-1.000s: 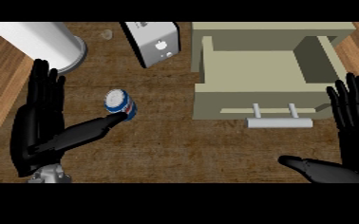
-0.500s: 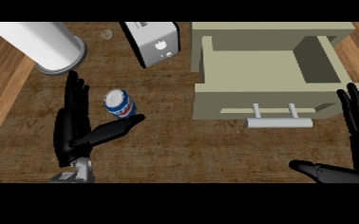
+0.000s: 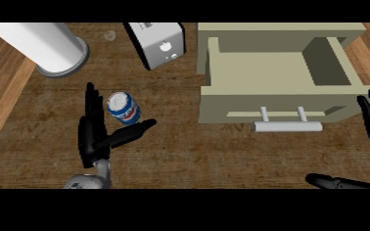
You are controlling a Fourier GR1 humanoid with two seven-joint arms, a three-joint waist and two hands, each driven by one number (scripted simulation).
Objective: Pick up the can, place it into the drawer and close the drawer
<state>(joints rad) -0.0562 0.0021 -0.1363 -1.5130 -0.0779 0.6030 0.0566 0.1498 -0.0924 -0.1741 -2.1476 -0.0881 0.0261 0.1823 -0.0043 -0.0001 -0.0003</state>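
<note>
The blue-and-white can (image 3: 124, 108) stands on the brown counter (image 3: 188, 147), left of the open drawer (image 3: 278, 76). The left hand (image 3: 98, 137) sits just beside it: straight fingers run up along the can's left side and the thumb stretches out below it, so the hand is spread, cupping round but not closed on the can. At the right edge the right hand (image 3: 336, 181) shows only fingers, spread and well away from the can.
</note>
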